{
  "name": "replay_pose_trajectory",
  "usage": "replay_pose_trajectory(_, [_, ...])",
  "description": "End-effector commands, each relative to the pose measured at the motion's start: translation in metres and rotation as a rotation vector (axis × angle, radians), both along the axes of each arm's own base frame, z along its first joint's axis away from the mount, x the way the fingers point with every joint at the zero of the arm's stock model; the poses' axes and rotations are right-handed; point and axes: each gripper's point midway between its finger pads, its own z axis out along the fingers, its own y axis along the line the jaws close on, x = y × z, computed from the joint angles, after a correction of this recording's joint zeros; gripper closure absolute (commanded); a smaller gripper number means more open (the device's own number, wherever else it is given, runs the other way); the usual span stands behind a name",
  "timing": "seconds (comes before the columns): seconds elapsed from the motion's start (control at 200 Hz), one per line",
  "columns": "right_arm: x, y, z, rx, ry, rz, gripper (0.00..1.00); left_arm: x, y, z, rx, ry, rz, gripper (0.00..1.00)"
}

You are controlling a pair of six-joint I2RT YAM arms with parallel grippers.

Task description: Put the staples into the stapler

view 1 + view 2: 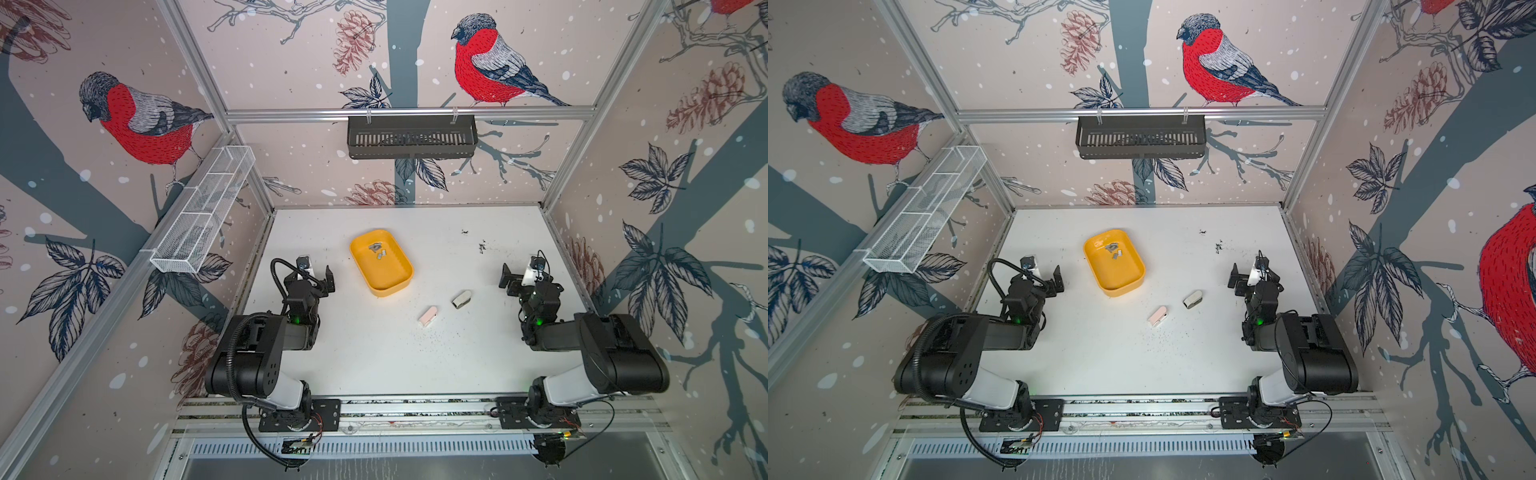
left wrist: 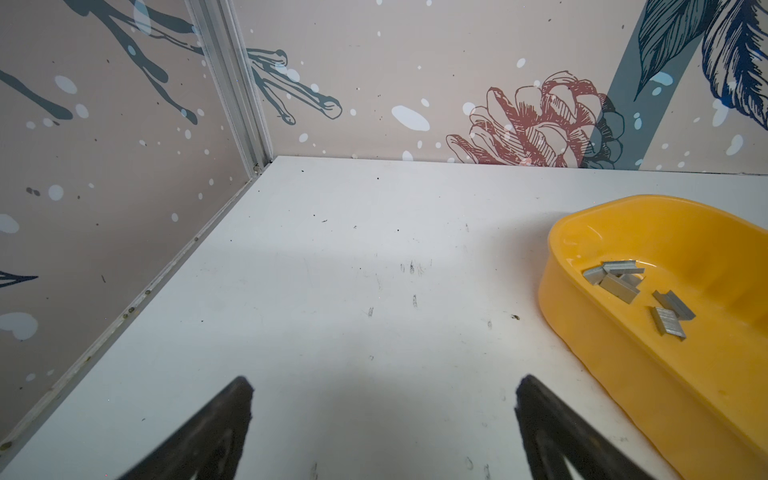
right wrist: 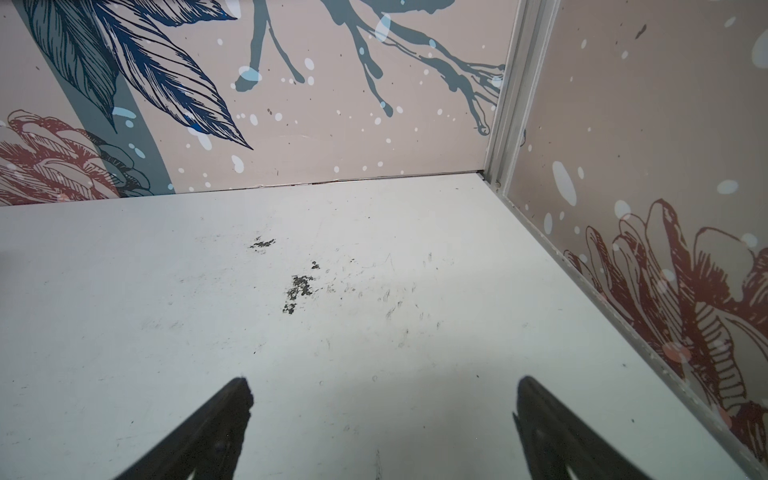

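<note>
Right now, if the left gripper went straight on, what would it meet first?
Likely only bare table, then the back wall; depth unclear. The yellow tray lies off to one side of the left gripper.

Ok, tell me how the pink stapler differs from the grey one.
Colour: the pink stapler is pale pink, the grey stapler greyish white. Place: the pink stapler lies nearer the front edge of the table, the grey stapler farther back and more to the right. Both are small, slanted alike on the table, apart and untouched.
</note>
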Motion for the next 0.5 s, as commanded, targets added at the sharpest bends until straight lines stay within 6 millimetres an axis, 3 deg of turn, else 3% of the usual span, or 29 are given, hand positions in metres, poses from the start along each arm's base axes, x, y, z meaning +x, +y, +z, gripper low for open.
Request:
replay_pose_trajectory(0.0, [-0.019, 0.004, 0.015, 0.003, -0.097, 0.018, 0.00, 0.003, 0.002, 0.009, -0.001, -0.035, 0.007, 0.02])
replay_pose_trajectory(0.075, [-0.023, 0.016, 0.019, -0.037, -0.123, 0.069, 0.00, 0.003, 0.002, 0.009, -0.001, -0.036, 0.008, 0.02])
replay_pose_trajectory(0.175, [0.002, -0.016, 0.005, 0.024, -0.017, -0.114, 0.00, 0.002, 0.002, 0.009, -0.001, -0.034, 0.008, 0.02])
replay_pose_trajectory(0.305, [-0.032, -0.016, 0.022, 0.032, -0.153, -0.112, 0.00, 0.003, 0.002, 0.009, -0.001, -0.035, 0.007, 0.02])
replay_pose_trajectory(0.415, [-0.002, -0.025, 0.006, 0.043, -0.027, -0.175, 0.00, 0.003, 0.002, 0.009, -0.001, -0.035, 0.007, 0.02])
replay_pose_trajectory(0.495, [-0.003, -0.020, 0.008, -0.003, -0.042, -0.197, 0.00, 0.003, 0.002, 0.010, -0.001, -0.036, 0.008, 0.02])
